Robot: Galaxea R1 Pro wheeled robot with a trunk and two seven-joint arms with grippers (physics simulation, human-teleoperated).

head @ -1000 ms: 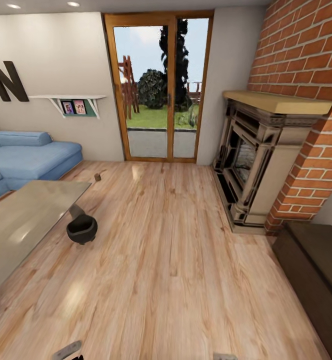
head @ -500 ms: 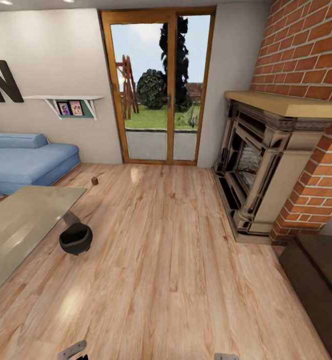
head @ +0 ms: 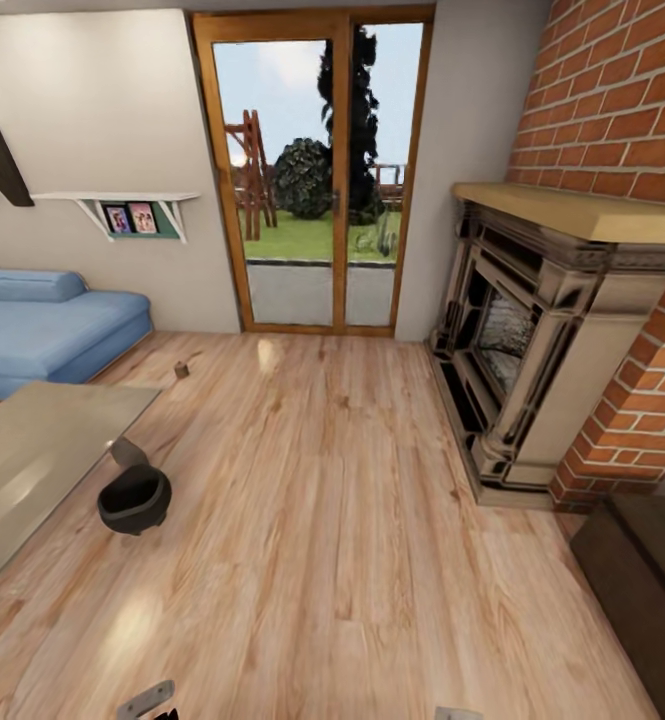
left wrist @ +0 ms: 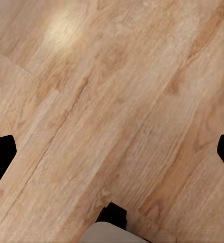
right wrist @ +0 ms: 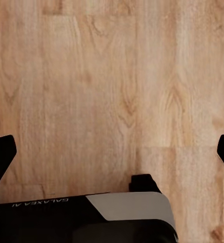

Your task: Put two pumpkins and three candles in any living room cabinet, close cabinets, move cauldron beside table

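The black cauldron (head: 134, 498) stands on the wood floor, right beside the right-hand edge of the glossy glass-topped table (head: 22, 470) at the left. A corner of the dark brown cabinet (head: 642, 580) shows at the lower right, its front shut as far as I can see. The pumpkins are out of view. A tiny brownish stub (head: 181, 369) lies on the floor past the table, too small to tell if it is a candle. My left gripper (left wrist: 112, 154) and my right gripper (right wrist: 112, 154) both hang open over bare floor, holding nothing.
A blue sofa (head: 42, 330) stands behind the table at the left. A stone fireplace (head: 532, 340) set in a brick wall juts out at the right. Glass patio doors (head: 317, 180) close the far end. Wide wood floor (head: 322, 520) runs down the middle.
The whole view has shifted as the robot moves: cauldron and table slide left and lower in the picture, the cabinet toward the right edge. Nothing in the room has moved.
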